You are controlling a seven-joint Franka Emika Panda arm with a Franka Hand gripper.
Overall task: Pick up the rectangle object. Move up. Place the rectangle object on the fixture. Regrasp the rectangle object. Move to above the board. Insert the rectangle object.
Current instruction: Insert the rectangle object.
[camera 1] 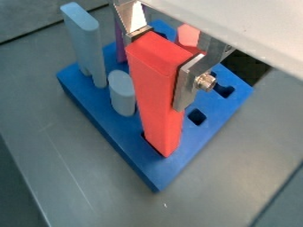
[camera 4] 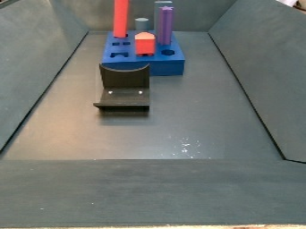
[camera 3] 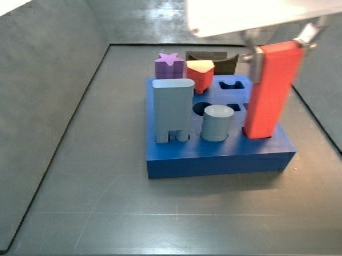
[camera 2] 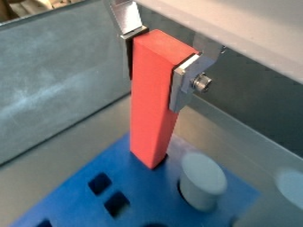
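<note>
My gripper (camera 1: 162, 55) is shut on the upper end of the rectangle object (camera 1: 158, 93), a long red block held upright. It shows in both wrist views (camera 2: 154, 97). Its lower end meets the top of the blue board (camera 1: 119, 142) near one corner. I cannot tell how deep it sits there. In a side view the red block (camera 3: 271, 90) stands at the board's (camera 3: 221, 160) right front corner, with the gripper (camera 3: 277, 45) at its top. The dark fixture (camera 4: 123, 88) lies on the floor just behind the board (camera 4: 167, 63).
On the board stand a tall light-blue arch block (camera 3: 171, 110), a light-blue cylinder (camera 3: 218, 123), a purple star peg (camera 3: 168, 65) and a short red shield peg (camera 3: 201, 72). Small open holes (camera 2: 101, 183) show beside the red block. Grey bin walls (camera 4: 48, 80) slope up around.
</note>
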